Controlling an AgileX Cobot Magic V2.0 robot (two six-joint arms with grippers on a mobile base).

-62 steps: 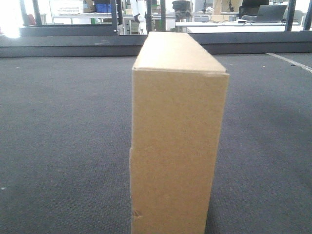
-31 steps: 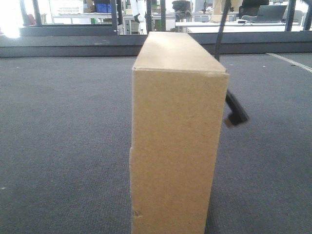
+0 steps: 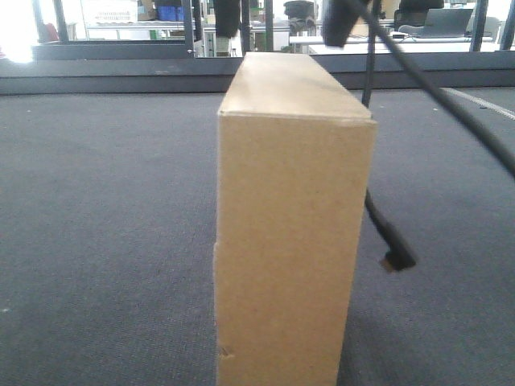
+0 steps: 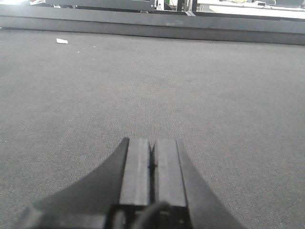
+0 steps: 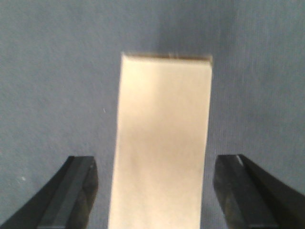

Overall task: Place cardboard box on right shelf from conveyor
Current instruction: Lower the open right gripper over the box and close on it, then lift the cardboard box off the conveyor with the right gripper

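The cardboard box [image 3: 294,217] stands on a narrow edge in the middle of the conveyor [image 3: 96,225], its tan end face toward the front view. My right gripper [image 3: 282,20] hangs open above the box's far end, one dark finger [image 3: 227,16] on each side. In the right wrist view the box [image 5: 162,143] runs between the open right gripper [image 5: 156,160], whose fingers [image 5: 78,191] stand apart from both faces. My left gripper [image 4: 152,141] is shut on nothing, low over bare belt [image 4: 143,71]. The right shelf is out of view.
A black cable with a plug [image 3: 398,259] dangles just right of the box. The conveyor's dark raised rail [image 3: 121,68] runs along the far edge, with benches and uprights behind it. A small white scrap [image 4: 62,41] lies on the belt near that rail.
The right gripper's fingers have come into the top of the front view above the box. Its cable has dropped lower beside the box. The box has not moved.
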